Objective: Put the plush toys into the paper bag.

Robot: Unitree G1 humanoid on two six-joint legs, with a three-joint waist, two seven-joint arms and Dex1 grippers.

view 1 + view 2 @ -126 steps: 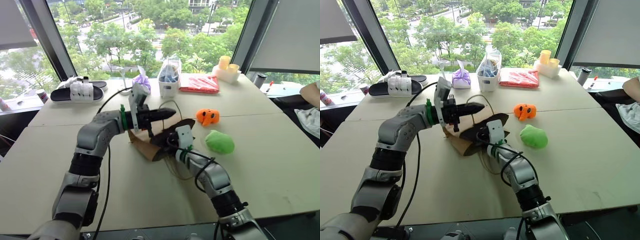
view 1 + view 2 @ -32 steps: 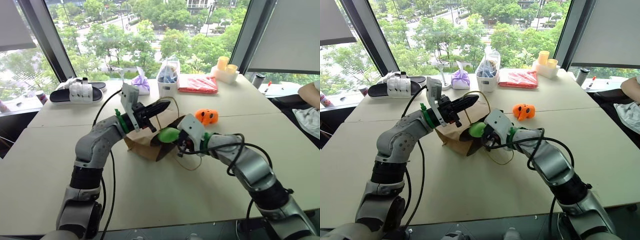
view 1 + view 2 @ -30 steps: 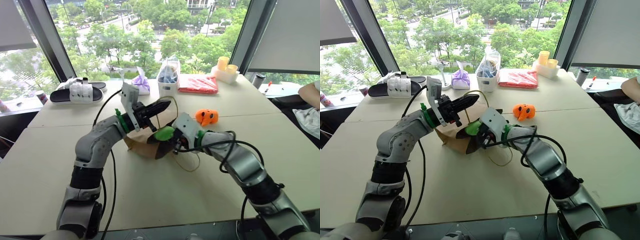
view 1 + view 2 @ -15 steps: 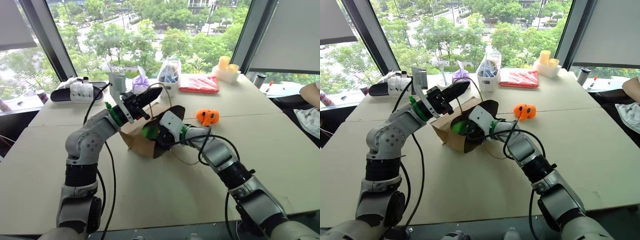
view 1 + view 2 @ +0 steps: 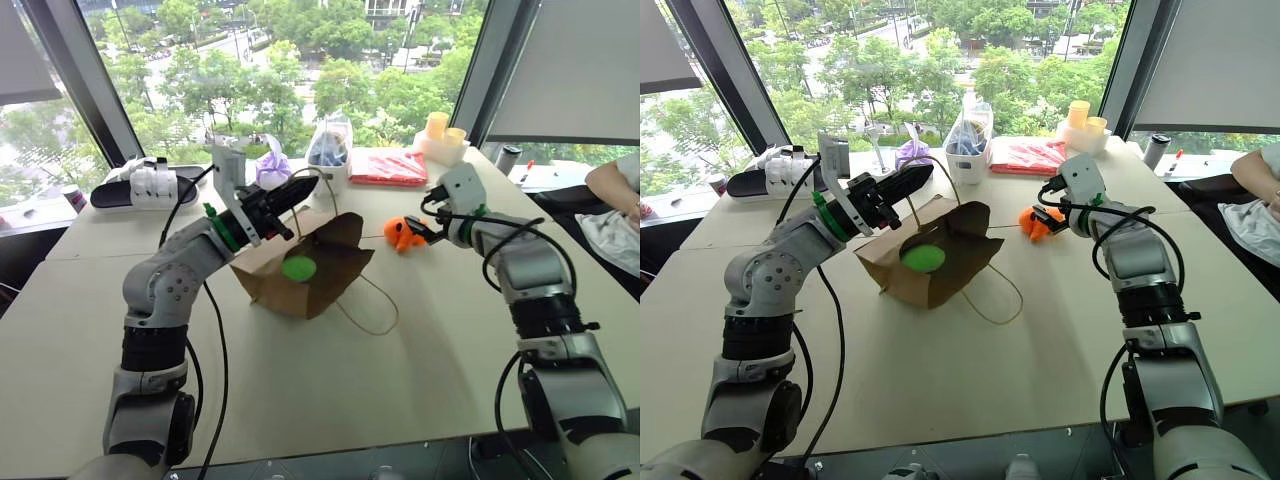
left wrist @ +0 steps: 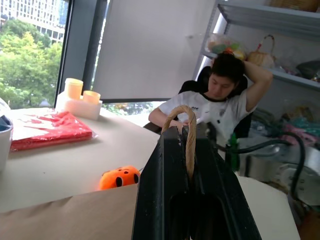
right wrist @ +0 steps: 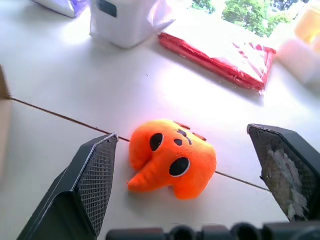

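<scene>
The brown paper bag lies on the table with its mouth facing me. The green plush toy rests inside the mouth. My left gripper is shut on the bag's tan cord handle and holds it up above the bag. The orange plush toy lies on the table to the right of the bag. My right gripper is moving toward the orange toy, open, above the table and still apart from the toy.
Along the far edge stand a purple pouch, a clear bag in a white holder, a red packet, yellow cups and sandals. A person sits at the table's right end.
My right gripper opened, left the green toy in the bag's mouth and swung right toward the orange toy. The left gripper kept its hold on the handle.
</scene>
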